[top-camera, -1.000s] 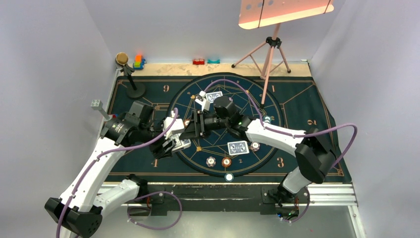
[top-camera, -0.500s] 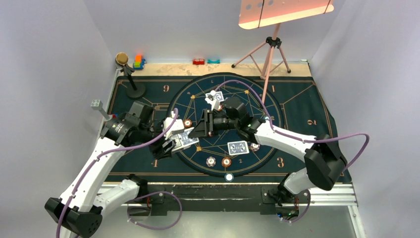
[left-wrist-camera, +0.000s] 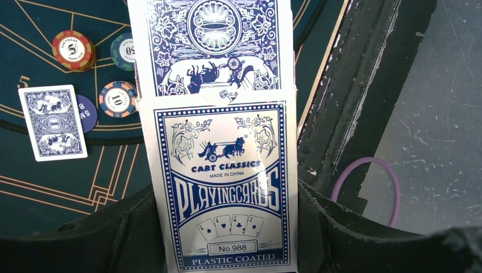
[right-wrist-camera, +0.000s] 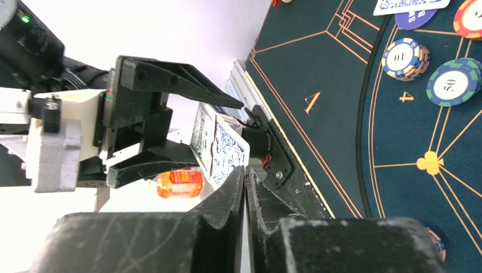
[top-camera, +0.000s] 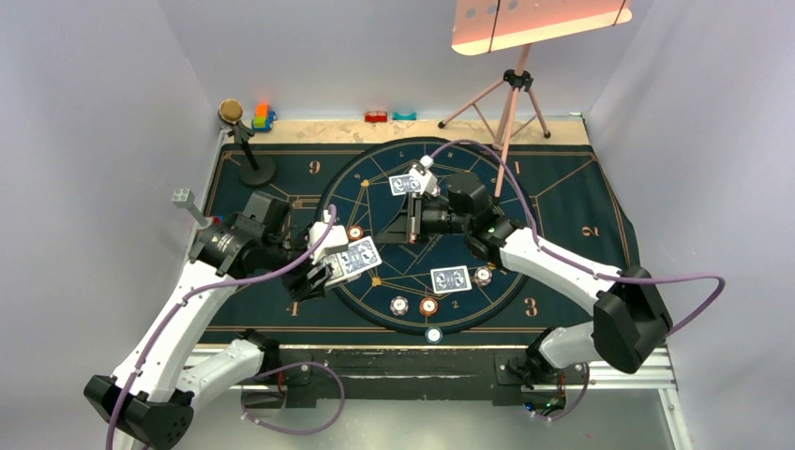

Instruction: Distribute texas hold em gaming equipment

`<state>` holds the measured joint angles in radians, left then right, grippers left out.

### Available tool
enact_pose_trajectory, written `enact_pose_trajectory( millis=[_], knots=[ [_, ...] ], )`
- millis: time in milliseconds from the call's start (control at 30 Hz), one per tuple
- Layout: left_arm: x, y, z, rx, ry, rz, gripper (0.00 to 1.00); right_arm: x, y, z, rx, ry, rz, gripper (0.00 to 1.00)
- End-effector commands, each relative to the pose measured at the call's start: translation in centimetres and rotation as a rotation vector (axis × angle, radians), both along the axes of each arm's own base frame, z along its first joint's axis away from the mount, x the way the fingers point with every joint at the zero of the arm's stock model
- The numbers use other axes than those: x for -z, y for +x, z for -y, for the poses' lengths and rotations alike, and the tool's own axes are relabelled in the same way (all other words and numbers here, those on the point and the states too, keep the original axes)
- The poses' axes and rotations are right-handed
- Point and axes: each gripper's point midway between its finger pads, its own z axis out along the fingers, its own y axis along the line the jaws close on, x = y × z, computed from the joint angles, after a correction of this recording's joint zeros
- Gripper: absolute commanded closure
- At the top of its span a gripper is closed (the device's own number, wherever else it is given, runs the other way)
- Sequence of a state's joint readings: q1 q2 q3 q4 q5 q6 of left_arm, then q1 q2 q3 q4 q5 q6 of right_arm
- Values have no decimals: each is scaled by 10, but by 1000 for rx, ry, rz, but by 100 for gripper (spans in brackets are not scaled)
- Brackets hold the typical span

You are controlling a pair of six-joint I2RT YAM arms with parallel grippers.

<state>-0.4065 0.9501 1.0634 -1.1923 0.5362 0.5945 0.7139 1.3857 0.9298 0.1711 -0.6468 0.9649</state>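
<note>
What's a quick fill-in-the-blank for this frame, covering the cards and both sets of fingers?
1. The left fingers grip a box printed "Cart ___".
2. A ___ sticks partly out of its open end.
3. The right fingers are ___ (open/shut).
4. In the top view, ___ single cards lie on the mat.
Missing: Classics; card; shut; two.
</note>
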Motion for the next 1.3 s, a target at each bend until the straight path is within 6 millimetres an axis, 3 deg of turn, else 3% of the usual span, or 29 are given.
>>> enact_pose_trajectory(
  millis=[0, 67, 100, 167, 200, 267, 333, 433, 600, 767, 800, 833, 1033, 1267],
  knots=[
    [-15, 4, 7, 16, -49, 55, 100, -24, 0, 10, -9, 46, 38, 97],
    [-15, 5, 7, 17, -50, 58, 100, -25, 1, 12, -10, 50, 32, 100],
    [-15, 4, 7, 17, -50, 57, 100, -25, 1, 12, -11, 48, 31, 92],
    [-15, 4, 6, 16, -49, 57, 100, -21, 1, 12, -18, 30, 34, 55],
    [-15, 4, 6, 16, -49, 57, 100, -20, 1, 12, -17, 25, 33, 42],
    [-15, 3, 6, 16, -48, 59, 100, -22, 0, 9, -23, 45, 36, 27],
    [-15, 3, 6, 16, -47, 60, 100, -23, -7, -1, -53, 48, 44, 20],
    [-15, 4, 6, 15, -49, 59, 100, -18, -17, -19, -104, 27, 42, 17],
    [-16, 4, 7, 13, -51, 58, 100, -8, -26, -36, -147, 27, 14, 19],
    [-17, 4, 6, 15, -49, 60, 100, -6, -28, -32, -139, 22, 7, 45],
    [-16, 4, 6, 15, -48, 59, 100, -6, 11, -10, -32, 17, 9, 52],
    [-16, 4, 6, 15, -49, 60, 100, -7, -22, -27, -114, 14, 12, 58],
    [-17, 4, 7, 16, -52, 60, 100, -11, -18, -16, -85, 17, 19, 84],
    [-16, 2, 6, 17, -48, 56, 100, -18, -8, -5, -54, 14, 39, 86]
  ],
)
